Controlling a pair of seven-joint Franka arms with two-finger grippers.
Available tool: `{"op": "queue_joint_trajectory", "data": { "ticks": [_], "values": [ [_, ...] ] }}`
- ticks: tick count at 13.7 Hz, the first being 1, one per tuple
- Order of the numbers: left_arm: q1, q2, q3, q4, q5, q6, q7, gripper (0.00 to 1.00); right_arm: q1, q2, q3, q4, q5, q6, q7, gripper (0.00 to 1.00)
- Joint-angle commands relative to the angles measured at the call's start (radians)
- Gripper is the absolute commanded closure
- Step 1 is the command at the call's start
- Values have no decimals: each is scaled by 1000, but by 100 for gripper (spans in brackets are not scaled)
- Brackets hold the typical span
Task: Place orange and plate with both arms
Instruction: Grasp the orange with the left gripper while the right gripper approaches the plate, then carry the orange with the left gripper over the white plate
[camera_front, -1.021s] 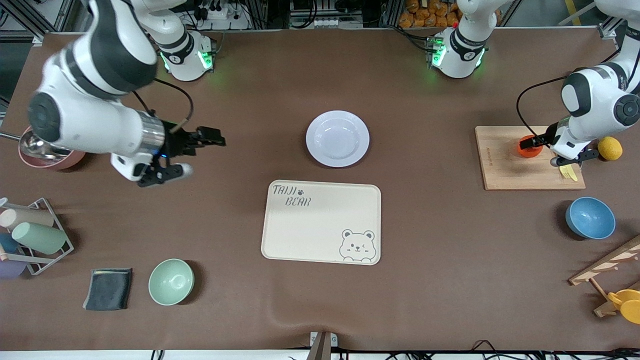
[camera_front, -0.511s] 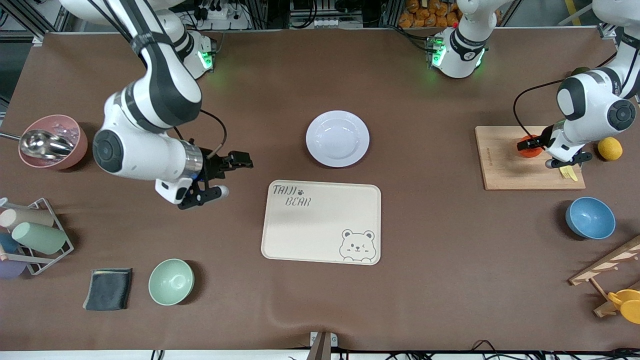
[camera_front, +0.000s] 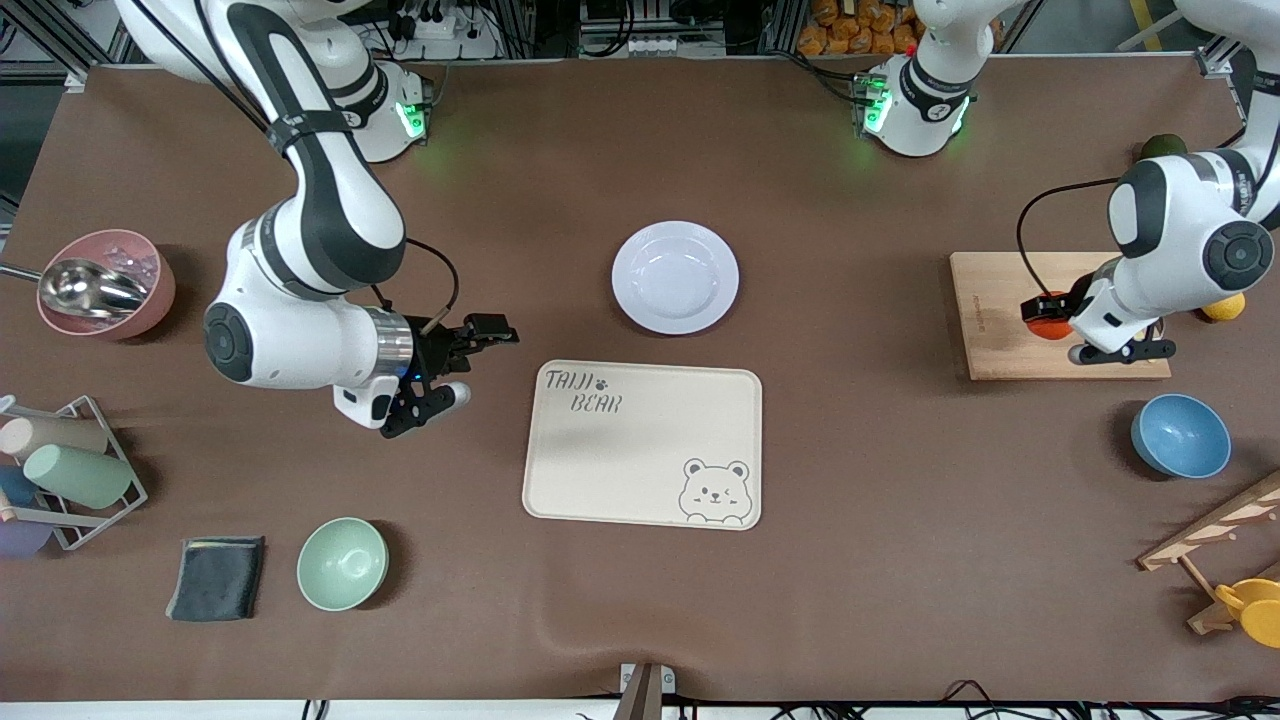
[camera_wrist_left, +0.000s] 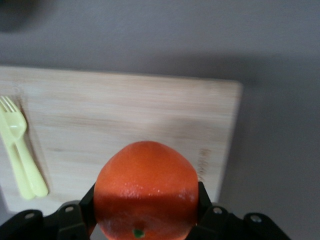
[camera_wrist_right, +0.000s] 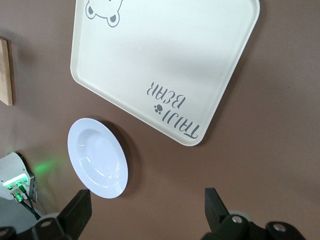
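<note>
The orange (camera_front: 1045, 320) is glossy red-orange and sits between the fingers of my left gripper (camera_front: 1052, 328), over the wooden cutting board (camera_front: 1000, 330) at the left arm's end of the table. In the left wrist view the orange (camera_wrist_left: 146, 185) fills the shut jaws of that gripper (camera_wrist_left: 146, 205), with the board (camera_wrist_left: 125, 115) below it. The pale plate (camera_front: 675, 277) lies empty at the table's middle, farther from the front camera than the bear tray (camera_front: 640, 445). My right gripper (camera_front: 478, 362) is open and empty, beside the tray toward the right arm's end. The right wrist view shows the plate (camera_wrist_right: 97, 157) and the tray (camera_wrist_right: 165, 65).
A yellow-green fork (camera_wrist_left: 20, 150) lies on the board. A yellow fruit (camera_front: 1225, 307), a dark green fruit (camera_front: 1163, 146) and a blue bowl (camera_front: 1180, 436) are near the left arm. A green bowl (camera_front: 342, 563), dark cloth (camera_front: 217, 577), cup rack (camera_front: 60, 470) and pink bowl (camera_front: 105, 285) are near the right arm.
My right arm swung from beside the pink bowl toward the tray, gripper still open. My left gripper, shut on the orange, moved across the board toward the front camera and the table's middle.
</note>
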Motion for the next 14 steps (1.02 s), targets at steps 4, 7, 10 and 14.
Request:
{"op": "queue_joint_trajectory", "data": {
  "ticks": [4,7,10,14],
  "values": [
    [-23,51,-269,232,-61,-220,-380,100,-44,44,-2,57,17,-20,-116,0],
    [-154,51,-305,234,-63,-220,-643,100,-62,66,-2,89,7,-20,-132,0],
    [-263,51,-305,234,-65,-220,-815,100,-68,74,-2,89,1,-20,-135,0],
    [-389,52,-305,240,-184,-193,-993,100,-97,92,-2,84,6,-22,-225,0]
  ]
}}
